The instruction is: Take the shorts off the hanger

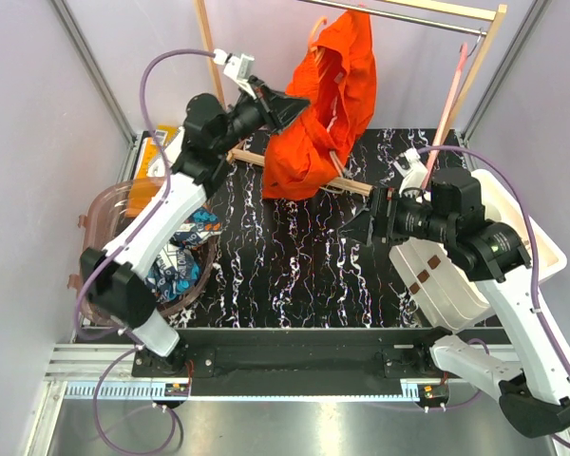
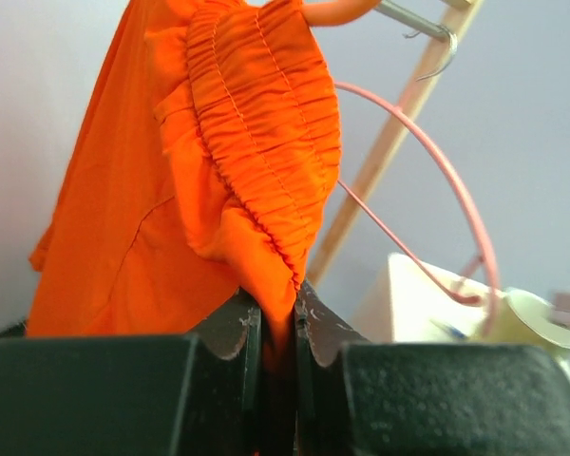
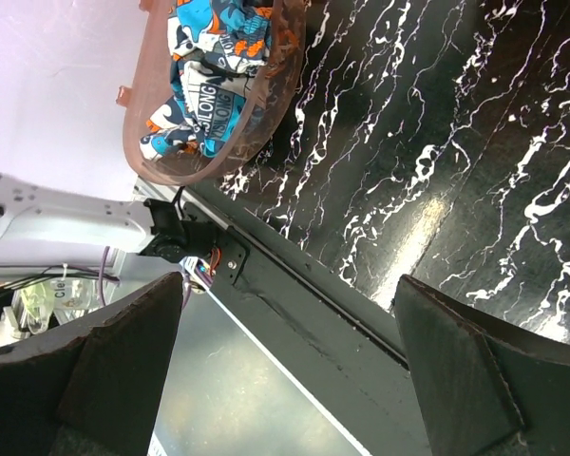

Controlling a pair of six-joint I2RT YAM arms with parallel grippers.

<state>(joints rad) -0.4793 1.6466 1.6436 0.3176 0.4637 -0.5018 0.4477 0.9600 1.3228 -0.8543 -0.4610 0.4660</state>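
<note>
Over marbled table [image 1: 294,271], left hand [image 2: 276,328] pinches orange shorts [image 1: 332,90] hanging lengthwise downward.

Bright, even light, soft shadows, glare on the glossy table [image 3: 432,209], left wrist view's right edge blurred.

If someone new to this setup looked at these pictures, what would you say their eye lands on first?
First, the bright orange shorts hanging at the back of the table, with the left gripper shut on a fold of their cloth. Next, the patterned shorts lying in the clear pinkish basket at the left edge. The right gripper hangs open and empty over the black marbled table.
</note>
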